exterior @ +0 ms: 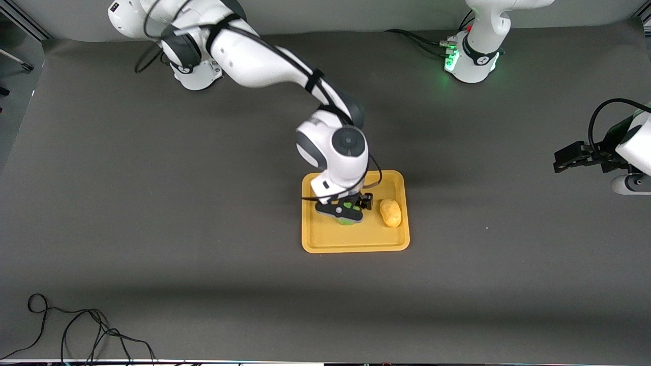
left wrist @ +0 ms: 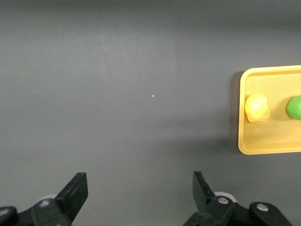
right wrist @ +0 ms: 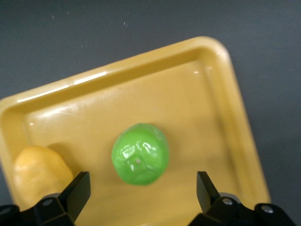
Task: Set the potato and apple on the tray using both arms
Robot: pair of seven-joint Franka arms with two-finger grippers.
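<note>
The yellow-orange tray [exterior: 356,239] lies mid-table. The yellow potato [exterior: 390,212] lies on it, toward the left arm's end. The green apple [exterior: 348,220] lies on the tray beside the potato, mostly hidden under my right gripper [exterior: 346,209]. In the right wrist view the right gripper [right wrist: 143,190] is open and empty just over the apple [right wrist: 140,153], with the potato [right wrist: 40,172] and tray [right wrist: 188,94] in view. My left gripper [exterior: 559,162] waits open and empty over bare table at its own end. Its wrist view shows the gripper [left wrist: 140,188], the tray [left wrist: 263,141], the potato [left wrist: 257,108] and the apple [left wrist: 295,107].
A dark grey mat [exterior: 178,203] covers the table. Loose black cables [exterior: 76,330] lie at the near edge toward the right arm's end. The arm bases [exterior: 470,61] stand along the edge farthest from the front camera.
</note>
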